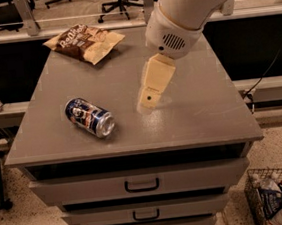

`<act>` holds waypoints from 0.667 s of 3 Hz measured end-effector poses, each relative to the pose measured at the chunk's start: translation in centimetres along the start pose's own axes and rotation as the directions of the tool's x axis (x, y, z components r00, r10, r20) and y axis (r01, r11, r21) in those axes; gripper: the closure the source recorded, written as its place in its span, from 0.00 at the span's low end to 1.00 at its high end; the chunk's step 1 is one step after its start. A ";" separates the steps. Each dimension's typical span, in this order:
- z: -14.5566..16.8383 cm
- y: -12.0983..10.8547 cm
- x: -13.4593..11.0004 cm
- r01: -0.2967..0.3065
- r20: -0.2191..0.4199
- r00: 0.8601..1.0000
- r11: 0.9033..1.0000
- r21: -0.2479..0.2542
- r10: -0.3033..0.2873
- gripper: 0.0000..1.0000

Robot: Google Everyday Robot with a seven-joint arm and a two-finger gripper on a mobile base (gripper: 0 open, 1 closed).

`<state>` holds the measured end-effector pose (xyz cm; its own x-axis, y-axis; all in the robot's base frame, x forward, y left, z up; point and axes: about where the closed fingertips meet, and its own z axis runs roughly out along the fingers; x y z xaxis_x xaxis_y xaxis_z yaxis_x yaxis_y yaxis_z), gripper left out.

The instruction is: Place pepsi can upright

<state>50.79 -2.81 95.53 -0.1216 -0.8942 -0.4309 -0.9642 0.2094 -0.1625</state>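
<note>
Pepsi can (90, 117) on its side, left of centre on grey cabinet top (206, 112), silver end facing lower right. Gripper (149, 101) at frame centre over the top, right of the can and apart from it, angled down-left. White arm (185, 9) comes in from upper right. Chip bag (84, 41) flat at the top's upper left. Drawers (142, 185) below. Wire basket (278, 198) in lower right corner.

Single high view, angled down at the bench (206, 112) from its front side, fairly near, gripper (148, 101) mid-frame above it.
</note>
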 end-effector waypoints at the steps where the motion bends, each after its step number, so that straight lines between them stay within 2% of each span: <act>1: 2.7 0.9 -4.3 -0.006 0.050 0.999 1.000 -0.026 0.008 0.00; 2: 6.7 1.6 -7.3 -0.057 0.028 0.998 0.997 -0.044 0.059 0.00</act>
<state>51.69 6.68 92.49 -0.1714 -0.8691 -0.4640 -0.9651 0.2428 -0.0984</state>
